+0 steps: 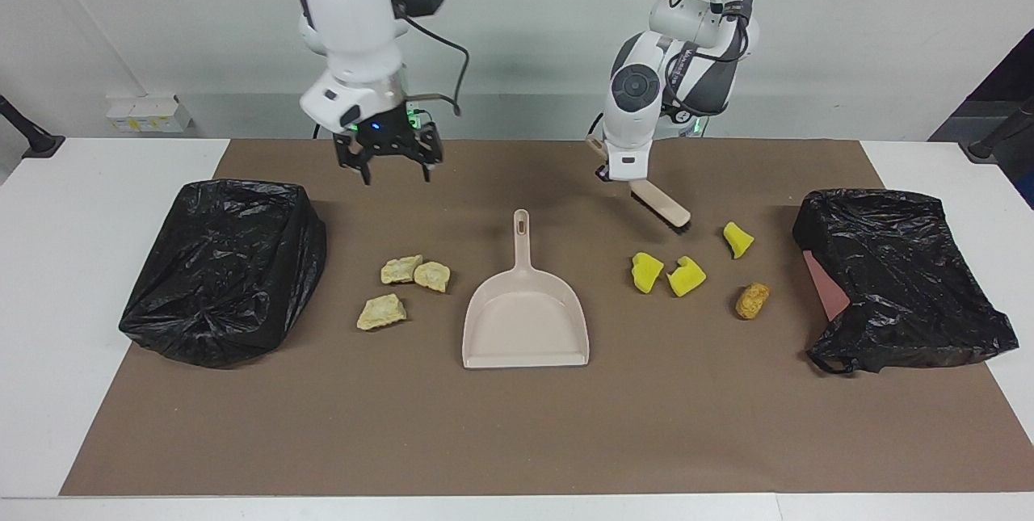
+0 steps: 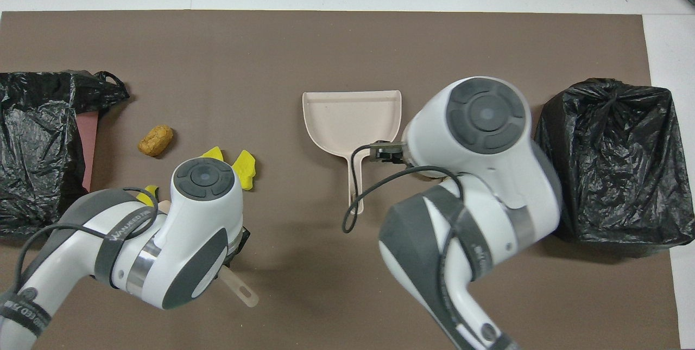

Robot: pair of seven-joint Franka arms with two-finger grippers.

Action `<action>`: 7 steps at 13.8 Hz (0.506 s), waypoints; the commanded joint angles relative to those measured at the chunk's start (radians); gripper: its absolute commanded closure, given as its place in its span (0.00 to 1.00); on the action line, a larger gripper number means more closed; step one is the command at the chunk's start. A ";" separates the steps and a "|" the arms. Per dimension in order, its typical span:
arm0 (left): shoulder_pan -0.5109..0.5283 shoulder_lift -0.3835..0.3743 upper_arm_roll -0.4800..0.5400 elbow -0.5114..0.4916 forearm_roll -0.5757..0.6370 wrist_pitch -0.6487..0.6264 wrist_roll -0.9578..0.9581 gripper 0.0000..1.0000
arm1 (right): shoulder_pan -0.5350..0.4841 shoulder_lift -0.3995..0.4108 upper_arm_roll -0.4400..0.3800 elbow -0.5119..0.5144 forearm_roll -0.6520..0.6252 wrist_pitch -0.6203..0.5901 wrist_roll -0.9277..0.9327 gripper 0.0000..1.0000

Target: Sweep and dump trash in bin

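The left claw [image 1: 620, 174] clenches a beige brush [image 1: 661, 204] above three yellow sponge chunks [image 1: 677, 275] near the left arm's end of the worktop [image 1: 517, 440]. The right claw [image 1: 389, 159] hangs spread and empty; overhead, its arm hides the pale tan chunks [image 1: 404, 287].

One camera sits high across the desk [image 1: 48, 279], facing the robots, taking in the whole mat. The other looks steeply down from above the robots' end. Both share the dustpan [image 1: 525, 319] [image 2: 352, 122] at centre.
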 commanded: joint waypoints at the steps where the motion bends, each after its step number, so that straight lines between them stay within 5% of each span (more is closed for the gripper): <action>1: 0.051 -0.027 -0.011 -0.019 0.019 -0.047 0.013 1.00 | 0.041 0.068 -0.005 0.017 0.018 0.051 0.079 0.00; 7: 0.176 -0.091 -0.011 -0.159 0.112 0.066 0.207 1.00 | 0.116 0.203 0.002 -0.007 0.024 0.149 0.156 0.00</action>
